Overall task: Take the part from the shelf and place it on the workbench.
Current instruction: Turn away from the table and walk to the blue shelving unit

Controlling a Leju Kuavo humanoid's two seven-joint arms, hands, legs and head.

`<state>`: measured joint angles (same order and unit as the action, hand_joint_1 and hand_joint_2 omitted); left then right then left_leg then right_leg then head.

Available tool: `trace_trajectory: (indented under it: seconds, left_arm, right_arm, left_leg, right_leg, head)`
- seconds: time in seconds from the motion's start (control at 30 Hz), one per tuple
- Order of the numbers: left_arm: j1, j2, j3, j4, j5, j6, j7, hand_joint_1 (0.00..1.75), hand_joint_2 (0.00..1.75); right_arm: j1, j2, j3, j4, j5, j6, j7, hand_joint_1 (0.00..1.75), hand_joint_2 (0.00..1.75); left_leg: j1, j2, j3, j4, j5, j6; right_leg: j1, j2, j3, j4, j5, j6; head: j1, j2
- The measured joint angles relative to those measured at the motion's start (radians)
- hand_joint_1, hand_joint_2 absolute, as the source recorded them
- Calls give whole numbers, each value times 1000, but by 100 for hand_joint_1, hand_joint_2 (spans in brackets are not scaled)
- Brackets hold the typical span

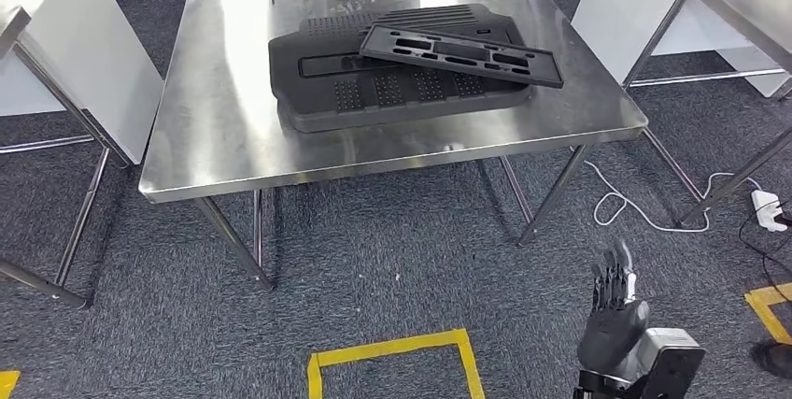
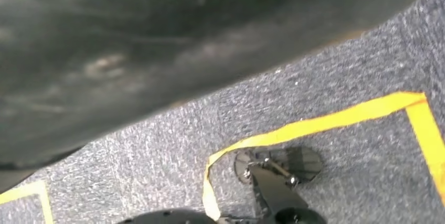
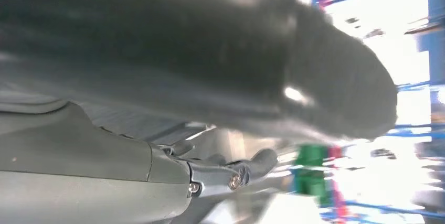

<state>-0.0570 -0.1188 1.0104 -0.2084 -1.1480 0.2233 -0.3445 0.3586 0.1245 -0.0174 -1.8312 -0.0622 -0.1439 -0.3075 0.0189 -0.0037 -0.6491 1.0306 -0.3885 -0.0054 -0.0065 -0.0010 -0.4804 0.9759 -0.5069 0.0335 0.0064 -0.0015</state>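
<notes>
Steel workbench (image 1: 224, 128) on grey carpet (image 1: 374, 268) — yellow tape (image 1: 392, 352) marks.

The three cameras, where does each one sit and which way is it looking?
Head view: high on the robot, looking forward and down at the steel workbench with two black parts stacked on it; the right hand rises at the lower right, holding nothing.
Left wrist view: at the left wrist, aimed down at grey carpet and yellow tape; a blurred dark shape covers much of it.
Right wrist view: behind the right hand, its thick thumb close up, blurry bright room beyond.
Shared: head and left wrist views both show carpet and yellow tape.
</notes>
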Motion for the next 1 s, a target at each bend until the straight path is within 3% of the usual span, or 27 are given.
trace_trajectory:
  seconds: [0.03,0.1,0.13,0.17,0.2,0.23,0.27,0.33,0.4,0.47,0.53,0.6,0.67,0.7,0.73,0.77,0.83,0.9,1.0]
  left_arm:
    - [1,0,0,0,-3,0,0,0,0]
    - [2,1,1,0,-8,0,1,0,0]
    - [2,1,1,0,-11,0,2,0,0]
    - [2,1,1,0,-13,0,2,0,0]
    - [1,1,2,0,-14,0,2,0,0]
    - [1,1,2,0,-15,0,2,0,0]
    - [1,2,3,0,-15,0,3,0,0]
    - [0,3,4,0,-19,0,3,0,0]
    - [-1,3,4,1,-26,0,4,0,0]
    - [-3,2,4,1,-32,1,6,0,0]
    - [-6,0,4,1,-34,1,7,0,0]
    - [-8,-1,5,1,-35,1,8,0,0]
    - [-9,0,5,1,-38,2,8,0,0]
    - [-8,0,5,1,-40,3,9,0,0]
    - [-8,-1,5,1,-42,4,10,0,0]
    - [-8,-1,5,1,-45,6,12,0,0]
    - [-8,-2,6,1,-51,9,14,0,0]
    - [-8,-3,6,1,-54,10,16,0,0]
    - [-10,-3,7,1,-54,11,16,0,0]
  right_arm:
    - [-4,-1,-11,42,34,7,7,0,0]
    - [-15,-4,-32,148,116,30,5,0,0]
    - [-20,-5,-42,204,148,40,-1,0,0]
    - [-23,-6,-51,255,170,48,-10,0,0]
    - [-26,-6,-59,296,182,53,-17,0,0]
    - [-29,-6,-66,327,193,56,-14,0,0]
    - [-32,-6,-73,354,209,55,-2,0,0]
    - [-52,-5,-90,422,262,34,25,0,0]
    - [-99,-4,-115,561,331,-25,11,0,0]
    - [-162,-4,-146,759,387,-100,-45,0,0]
    - [-211,-9,-176,937,413,-146,-101,0,0]
    - [-250,-14,-197,1079,424,-157,-115,0,0]
    - [-286,-19,-209,1215,449,-168,-83,0,0]
    - [-298,-21,-212,1281,471,-184,-54,0,0]
    - [-307,-23,-212,1336,497,-201,-16,0,0]
    - [-312,-24,-210,1384,521,-212,29,0,0]
    - [-324,-24,-206,1459,550,-203,114,0,0]
    - [-335,-23,-203,1512,557,-184,155,0,0]
    - [-344,-23,-201,1564,553,-153,196,0,0]
  left_leg:
    - [1,0,-6,14,-22,-4]
    - [2,0,-31,100,-111,-10]
    - [2,0,-45,163,-158,-13]
    - [3,0,-54,218,-187,-16]
    - [3,0,-51,251,-196,-18]
    - [3,0,-32,250,-185,-20]
    - [4,0,5,212,-161,-21]
    - [5,0,97,85,-132,-20]
    - [2,-1,138,13,-131,-14]
    - [-3,-1,132,6,-125,-1]
    - [-3,0,119,-1,-109,21]
    - [-1,1,98,-5,-90,39]
    - [-1,2,70,-5,-71,44]
    - [-1,2,57,-5,-62,43]
    - [-1,2,46,-4,-53,42]
    - [0,1,36,-4,-45,39]
    - [0,0,21,-4,-30,30]
    - [-2,2,14,-5,-15,16]
    - [-1,4,12,-9,2,-5]
  right_leg:
    - [-4,-1,-6,-4,10,-10]
    - [-8,-3,-22,-7,29,-26]
    - [-6,-4,-31,-6,36,-30]
    - [-5,-6,-38,-5,43,-31]
    - [-4,-7,-45,-2,49,-30]
    - [-5,-8,-53,2,54,-28]
    - [-6,-8,-61,8,58,-25]
    - [-6,-7,-78,23,63,-18]
    - [-1,-6,-89,33,70,-8]
    - [1,-6,-95,32,81,9]
    - [-2,-4,-111,48,69,18]
    - [-6,-2,-153,131,8,13]
    - [-9,-1,-200,260,-58,11]
    - [-10,-1,-207,301,-72,17]
    - [-11,-1,-196,307,-69,26]
    - [-12,-1,-165,273,-53,36]
    - [-13,-1,-61,124,-20,47]
    - [-10,3,6,15,-9,37]
    - [-9,6,-3,-1,0,12]
  head:
    - [-1,0]
    - [-4,0]
    - [-5,0]
    - [-6,0]
    - [-6,0]
    - [-6,0]
    - [-6,0]
    - [-6,0]
    - [-6,0]
    - [-5,0]
    - [-3,0]
    - [1,0]
    - [4,0]
    - [4,0]
    - [4,0]
    - [4,0]
    - [5,0]
    - [3,0]
    - [-1,0]
